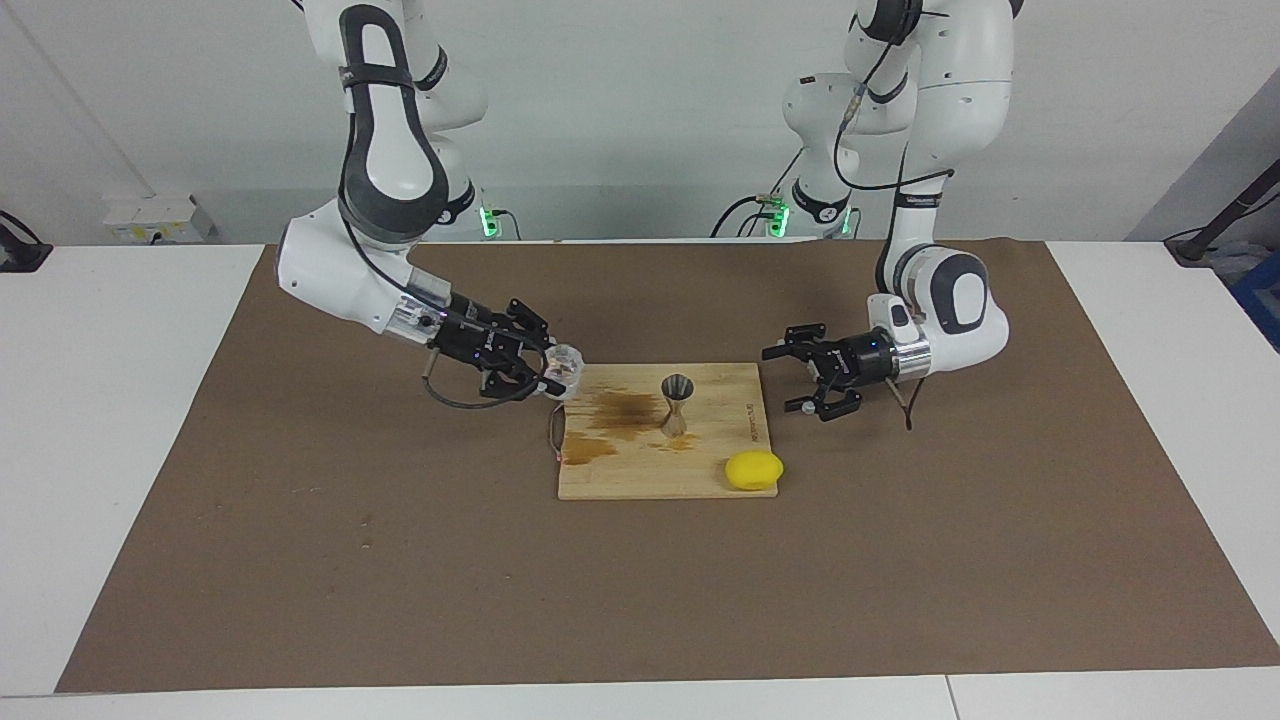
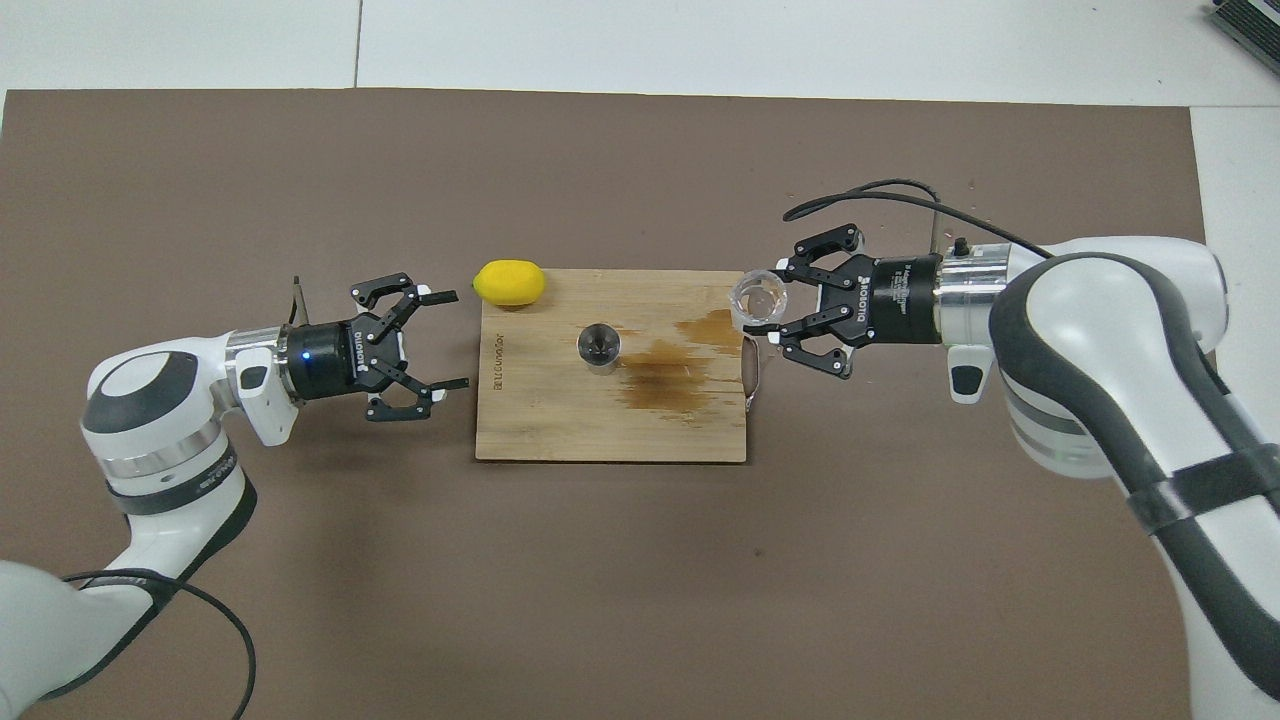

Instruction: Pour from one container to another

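Step in hand: carrying the glass cup (image 1: 565,366) toward the jigger (image 1: 676,404); by my reading no pouring has begun.
Right gripper (image 1: 553,376): clamped on the cup, holding it raised over the edge of the cutting board (image 1: 650,475) at the right arm's end, mouth roughly upward.
Jigger: upright near the middle of the board, well apart from the cup, beside brown stains (image 1: 625,410) on the wood.
Left gripper (image 1: 800,380): fingers spread apart, holding nothing, moving over the desk (image 1: 300,560) just off the board's other end.
Lemon (image 1: 754,470): at the board's corner farther from the robots, toward the left arm's end.
Next move: bring the cup's lip over the jigger's narrow mouth, then tilt slowly.
Risk: small target, so spilling is likely.
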You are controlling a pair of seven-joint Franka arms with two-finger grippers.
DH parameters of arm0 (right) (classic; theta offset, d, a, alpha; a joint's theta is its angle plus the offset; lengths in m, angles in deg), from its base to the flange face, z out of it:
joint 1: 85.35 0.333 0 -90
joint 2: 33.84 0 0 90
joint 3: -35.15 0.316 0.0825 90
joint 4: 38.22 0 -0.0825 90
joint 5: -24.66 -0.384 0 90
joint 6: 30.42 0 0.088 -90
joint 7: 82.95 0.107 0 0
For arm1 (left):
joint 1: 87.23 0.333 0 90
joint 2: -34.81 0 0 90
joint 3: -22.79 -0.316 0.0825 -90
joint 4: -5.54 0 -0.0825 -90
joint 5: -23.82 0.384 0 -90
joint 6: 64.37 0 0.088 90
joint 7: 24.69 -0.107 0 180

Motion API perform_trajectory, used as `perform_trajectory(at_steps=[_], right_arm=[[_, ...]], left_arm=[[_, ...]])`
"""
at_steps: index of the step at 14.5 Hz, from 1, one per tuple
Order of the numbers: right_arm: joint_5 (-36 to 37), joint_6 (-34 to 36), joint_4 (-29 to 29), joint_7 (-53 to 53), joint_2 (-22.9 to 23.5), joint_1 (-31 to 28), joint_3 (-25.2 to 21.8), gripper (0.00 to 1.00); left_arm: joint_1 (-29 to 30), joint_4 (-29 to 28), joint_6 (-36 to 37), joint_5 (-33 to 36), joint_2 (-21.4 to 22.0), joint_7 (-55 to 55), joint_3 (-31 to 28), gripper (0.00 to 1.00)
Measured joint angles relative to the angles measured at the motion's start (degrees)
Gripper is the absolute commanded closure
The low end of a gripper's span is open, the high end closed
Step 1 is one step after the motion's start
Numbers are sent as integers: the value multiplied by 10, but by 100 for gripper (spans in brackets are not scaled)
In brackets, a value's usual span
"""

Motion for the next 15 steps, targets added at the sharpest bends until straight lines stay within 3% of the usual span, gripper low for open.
perform_trajectory(at_steps=[6, 11, 15], right_arm=[[23, -69, 0, 52, 1, 75, 0, 100], [43, -92, 1, 72, 8, 100, -1, 100], [83, -102, 11, 103, 20, 117, -2, 100]], left_arm=[[139, 8, 49, 226, 85, 110, -4, 0], [179, 38, 49, 404, 144, 183, -5, 0], [191, 91, 14, 537, 153, 231, -4, 0]])
